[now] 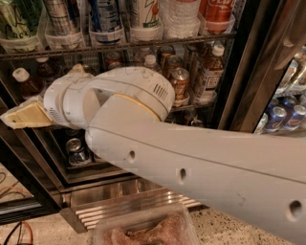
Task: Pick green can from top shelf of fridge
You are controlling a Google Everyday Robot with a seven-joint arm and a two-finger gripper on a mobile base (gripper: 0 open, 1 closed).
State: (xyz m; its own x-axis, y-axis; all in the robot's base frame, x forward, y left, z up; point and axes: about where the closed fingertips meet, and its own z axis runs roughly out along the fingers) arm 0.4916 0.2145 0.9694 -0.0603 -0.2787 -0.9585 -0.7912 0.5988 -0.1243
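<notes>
The green can [16, 21] stands at the far left of the top shelf [143, 46] in a clear plastic tray, its top cut off by the frame edge. The fridge [244, 86] has a black frame and fills the background. My gripper [21, 117], cream-coloured, is at the left edge, in front of the rack below the top shelf, well under the green can and not touching it. My white arm [191, 162] crosses the view from the lower right and hides much of the lower racks.
A silver striped can [60, 16], a blue-and-white can [106, 14] and a red can [217, 12] stand right of the green can. Bottles [208, 72] and short cans fill the rack below. Blue cans [282, 117] show at right. A clear container [143, 229] lies by the ribbed steel base [124, 203].
</notes>
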